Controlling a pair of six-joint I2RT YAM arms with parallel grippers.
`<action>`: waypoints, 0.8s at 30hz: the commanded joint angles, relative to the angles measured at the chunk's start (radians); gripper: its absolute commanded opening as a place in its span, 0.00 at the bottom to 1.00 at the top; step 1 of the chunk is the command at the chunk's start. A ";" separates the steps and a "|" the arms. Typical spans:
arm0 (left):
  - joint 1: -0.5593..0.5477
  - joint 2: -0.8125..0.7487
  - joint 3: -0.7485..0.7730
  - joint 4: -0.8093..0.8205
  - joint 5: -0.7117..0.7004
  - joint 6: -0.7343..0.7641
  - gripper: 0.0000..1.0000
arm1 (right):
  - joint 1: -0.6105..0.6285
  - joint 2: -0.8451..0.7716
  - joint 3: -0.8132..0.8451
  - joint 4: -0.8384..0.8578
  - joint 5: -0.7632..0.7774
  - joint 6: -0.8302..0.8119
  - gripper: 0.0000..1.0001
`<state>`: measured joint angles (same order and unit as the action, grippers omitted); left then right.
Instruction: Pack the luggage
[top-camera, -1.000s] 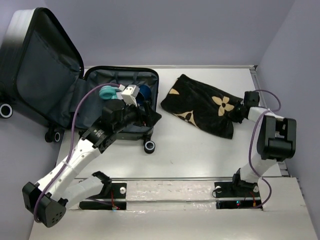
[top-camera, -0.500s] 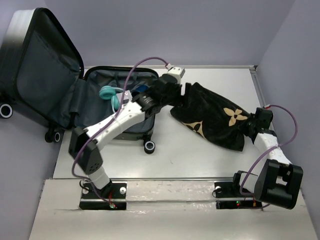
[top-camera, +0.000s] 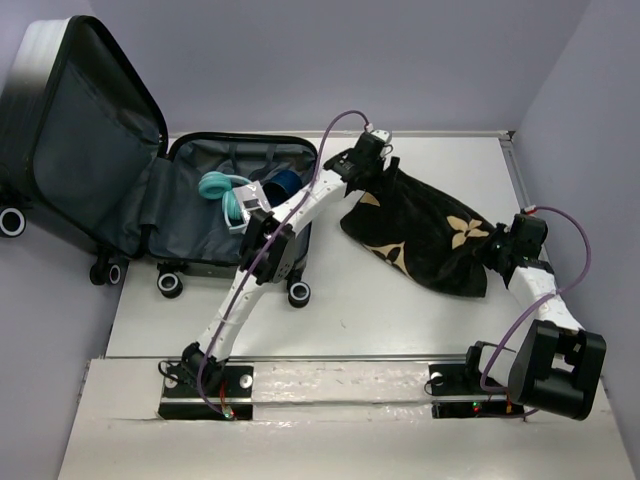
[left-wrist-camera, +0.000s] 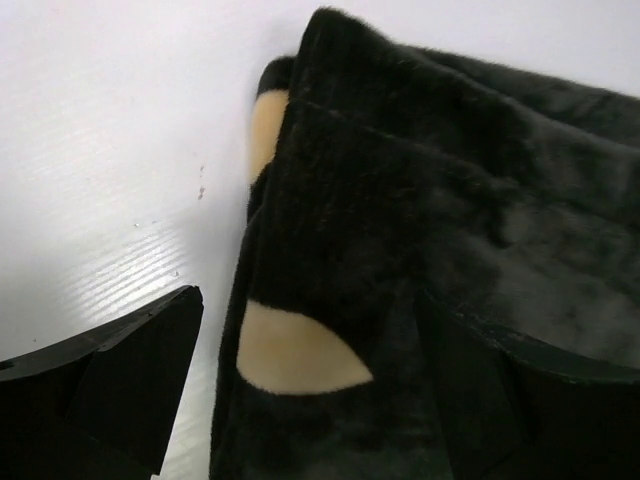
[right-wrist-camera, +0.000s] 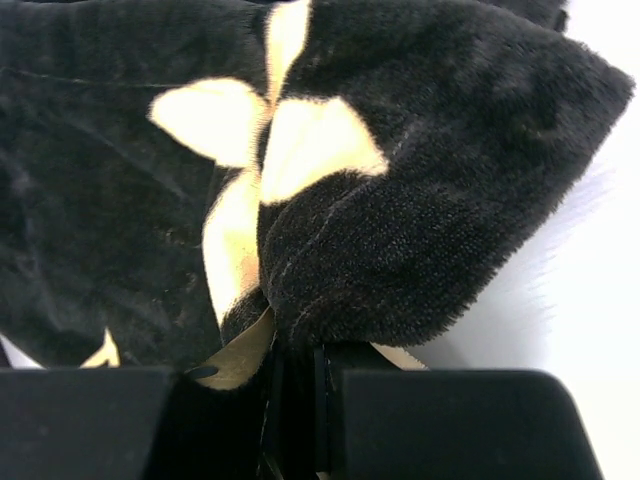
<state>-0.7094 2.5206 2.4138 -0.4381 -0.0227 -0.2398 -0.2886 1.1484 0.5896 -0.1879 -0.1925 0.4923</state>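
Dark grey lining shows in the open luggage (top-camera: 190, 232) at the bench's (top-camera: 400, 315) far left. Teal headphones (top-camera: 222, 190) and a blue item (top-camera: 286, 182) lie in its base. The left fingers (top-camera: 371, 170) gape wide over the black blanket's (top-camera: 420, 225) far corner, while the right fingers (top-camera: 497, 246) pinch its opposite corner.

A white surface (top-camera: 400, 310) fills the middle of the overhead view. It is boxed in by pale lavender walls: a back wall (top-camera: 380, 60) meeting it along a thin light rail (top-camera: 420, 133), and a left wall (top-camera: 40, 340) and a right wall (top-camera: 600, 130) slanting in at the sides. Along the near edge runs a glossier, mottled white strip (top-camera: 340, 382), set off by a dark seam. The light is soft and even with only faint shadows, and close up the surface shows fine parallel ridges and a few dark specks (left-wrist-camera: 201, 180).
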 joint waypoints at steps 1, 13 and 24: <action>0.057 -0.002 0.016 0.018 0.130 -0.056 0.99 | -0.004 -0.022 -0.013 0.082 -0.077 -0.012 0.07; 0.014 0.133 -0.122 0.045 0.365 -0.084 0.89 | -0.004 -0.039 -0.019 0.097 -0.093 -0.008 0.07; 0.011 -0.020 -0.218 0.154 0.411 -0.121 0.06 | -0.004 -0.058 -0.011 0.099 -0.140 0.003 0.07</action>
<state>-0.6777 2.6228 2.2738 -0.2245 0.3428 -0.3405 -0.2886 1.1316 0.5732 -0.1474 -0.2680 0.4908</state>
